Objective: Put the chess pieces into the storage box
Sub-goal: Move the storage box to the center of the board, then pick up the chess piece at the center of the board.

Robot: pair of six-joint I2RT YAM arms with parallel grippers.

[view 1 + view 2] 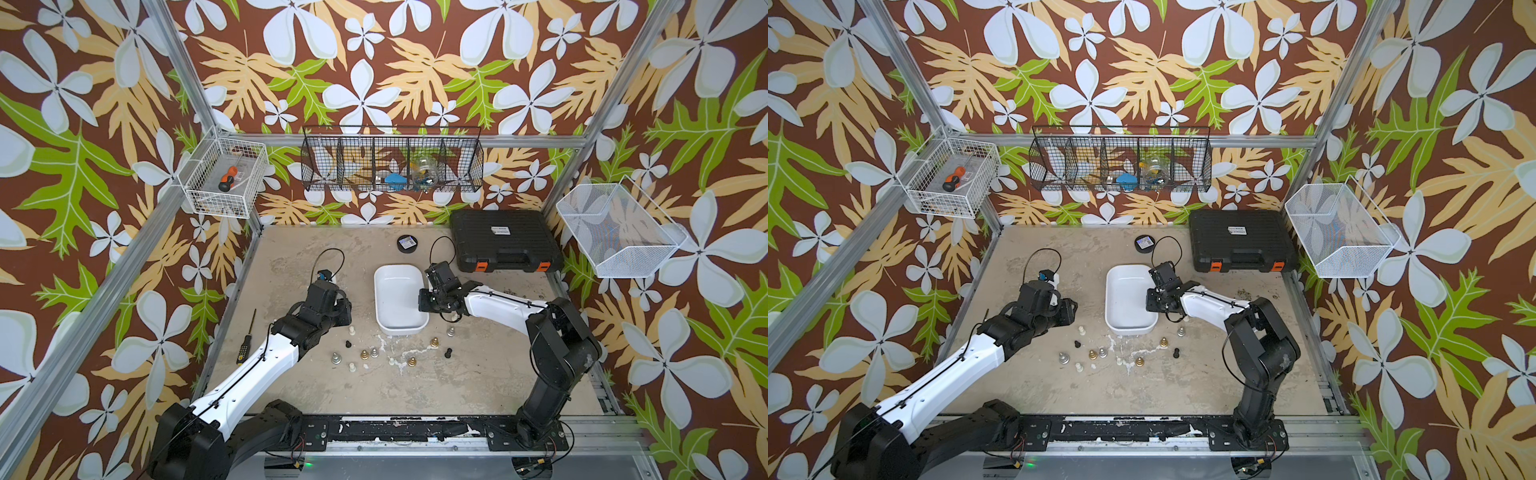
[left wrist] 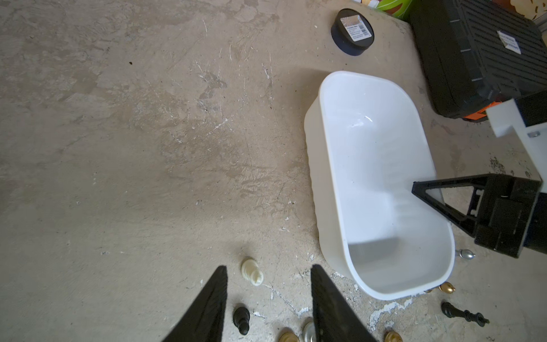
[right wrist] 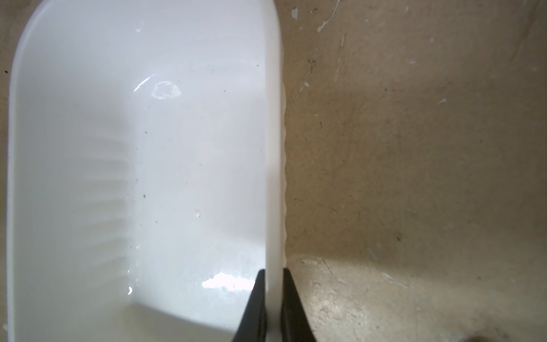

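Looking down in both top views, the white storage box point(image 1: 397, 291) sits mid-tabletop point(image 1: 316, 266) with nothing in it. The chess pieces point(image 1: 364, 354) stand scattered on its near side. The right gripper point(image 1: 422, 301) meets the box's right wall. The left gripper point(image 1: 343, 311) hovers close to a cream piece point(image 1: 352, 330).

From the left wrist, the left fingers point(image 2: 213, 296) stand apart. The cream piece point(image 2: 251, 271) shows between their tips, off-centre, and a black piece point(image 2: 241, 319) appears between them too.

From the right wrist, the right fingers point(image 3: 257, 296) are pinched on the box's rim, one inside and one outside.

Judging from this, the box is being steadied or repositioned while the first pick is lined up. The pinch should be firm and the box flat on the tabletop. The left fingers should then come straight down astride the cream piece alone, clear of the black one.
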